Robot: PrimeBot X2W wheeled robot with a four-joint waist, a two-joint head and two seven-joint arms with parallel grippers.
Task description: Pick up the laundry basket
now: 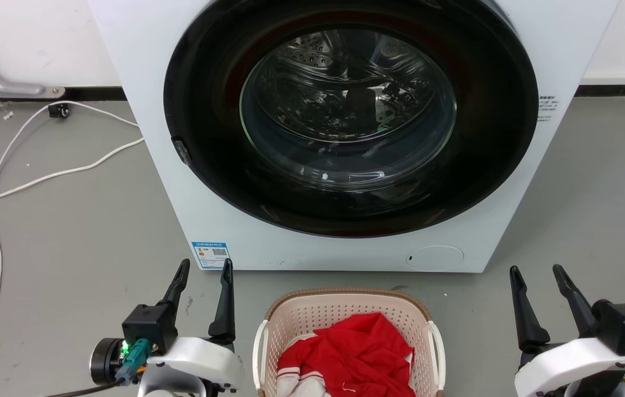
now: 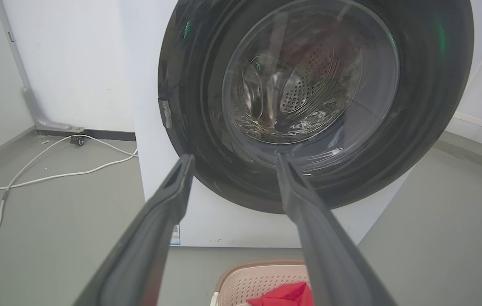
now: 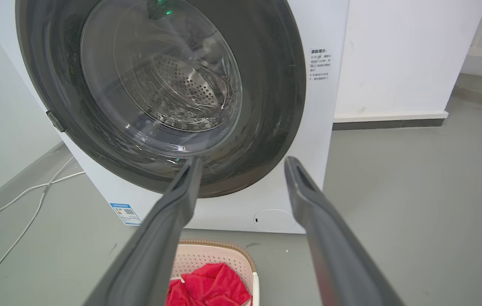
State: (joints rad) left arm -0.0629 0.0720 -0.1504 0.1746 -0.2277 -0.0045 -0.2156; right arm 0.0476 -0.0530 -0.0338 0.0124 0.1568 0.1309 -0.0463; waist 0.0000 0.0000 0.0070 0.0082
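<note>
On the grey floor point(image 1: 69, 231) before a white front-loading washer point(image 1: 141, 110), the cream laundry basket point(image 1: 312, 318) sits between the robot's two arms. It stands just short of the machine's glass door point(image 1: 348, 105) and touches neither pincer. A red garment point(image 1: 362, 353) with white trim lies heaped inside it. The left pincer point(image 1: 206, 264) hangs to the basket's left and the right pincer point(image 1: 535, 270) to its right. Each has its two dark fingers spread apart and grasps nothing, with the tips aimed toward the washer rather than down at the basket. A white cable point(image 1: 42, 176) trails across the floor further left. The task appears to be at its opening step, with the basket untouched and the reach not yet made. The next move likely calls for both arms to swing inward and lower, so that one pincer can close on the left handle point(image 1: 258, 353) and the other on the right handle point(image 1: 440, 353). The lift would then need to stay level, lest the load tip out.
</note>
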